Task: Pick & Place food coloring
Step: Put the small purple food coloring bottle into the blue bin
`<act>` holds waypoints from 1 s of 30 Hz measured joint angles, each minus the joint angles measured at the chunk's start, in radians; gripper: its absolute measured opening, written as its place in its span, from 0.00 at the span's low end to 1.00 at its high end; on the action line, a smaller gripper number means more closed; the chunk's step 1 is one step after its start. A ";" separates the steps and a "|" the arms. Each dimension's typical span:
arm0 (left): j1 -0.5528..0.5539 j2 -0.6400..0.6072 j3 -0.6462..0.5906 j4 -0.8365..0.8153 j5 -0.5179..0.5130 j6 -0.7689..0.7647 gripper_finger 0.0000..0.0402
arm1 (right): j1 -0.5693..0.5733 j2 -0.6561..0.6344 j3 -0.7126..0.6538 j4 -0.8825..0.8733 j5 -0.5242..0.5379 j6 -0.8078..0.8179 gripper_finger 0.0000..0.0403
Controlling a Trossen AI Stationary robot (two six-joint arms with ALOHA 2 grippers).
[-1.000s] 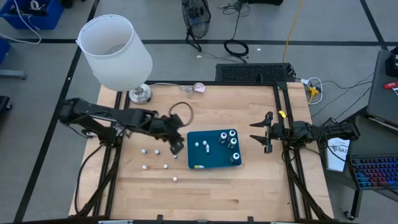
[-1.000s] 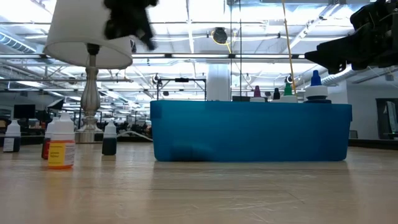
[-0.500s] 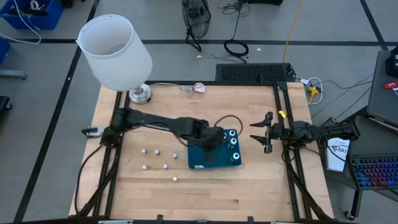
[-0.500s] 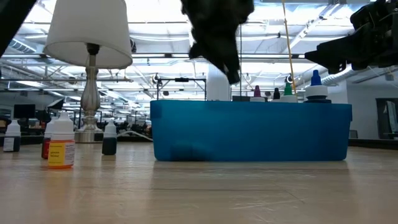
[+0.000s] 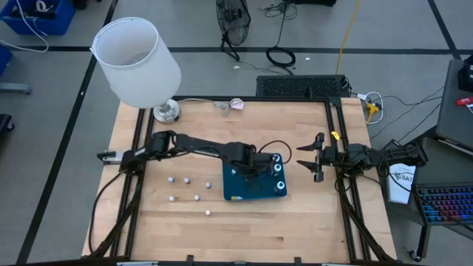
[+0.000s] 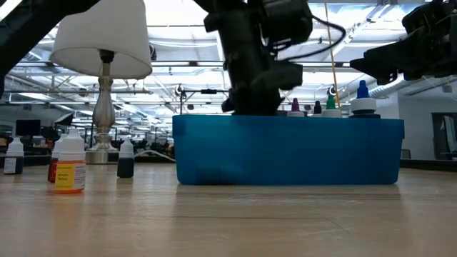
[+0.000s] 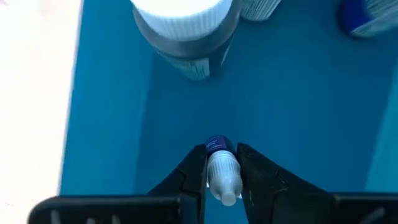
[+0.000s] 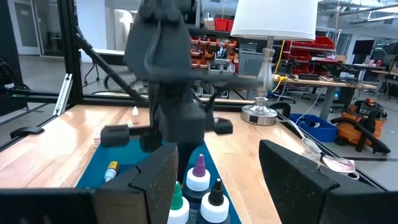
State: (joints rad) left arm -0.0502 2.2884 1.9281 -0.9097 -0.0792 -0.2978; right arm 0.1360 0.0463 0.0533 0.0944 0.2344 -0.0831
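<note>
Overhead, the left gripper (image 5: 250, 167) reaches across the table into the blue tray (image 5: 235, 193), where several capped food coloring bottles (image 5: 278, 168) already stand along its right side. Six more small bottles (image 5: 196, 197) sit loose on the wood to the tray's left. The right gripper (image 5: 310, 157) waits off the tray's right edge with its fingers spread.

At table level, the left arm drops behind the tray's near wall, hiding its fingers. Four loose bottles, including an orange-labelled one (image 6: 70, 171), stand upright at the left.

From the left wrist, the fingers are clamped on a tiny bottle (image 7: 222, 171) across its body, over the tray floor, beside a larger white-capped bottle (image 7: 185, 35).

From the right wrist, the right gripper's fingers stand apart, facing the tray's bottles.

These bottles look light, stiff plastic, smooth and easily tipped; gripping across the body below the cap seems best.
</note>
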 joint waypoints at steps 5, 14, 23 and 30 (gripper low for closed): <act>0.000 0.020 0.000 0.015 0.001 -0.002 0.17 | 0.000 0.000 0.000 0.000 0.000 0.000 0.53; 0.000 0.020 -0.001 0.036 0.009 -0.011 0.19 | 0.000 0.000 0.000 0.000 0.000 0.000 0.53; 0.006 0.032 -0.002 0.050 0.010 -0.020 0.22 | 0.000 0.000 0.000 0.000 0.000 0.000 0.53; 0.006 0.032 -0.002 0.051 0.010 -0.052 0.25 | 0.000 0.000 0.000 0.000 0.000 0.000 0.53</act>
State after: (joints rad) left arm -0.0441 2.3207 1.9259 -0.8590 -0.0689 -0.3495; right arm 0.1360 0.0463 0.0533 0.0940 0.2344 -0.0832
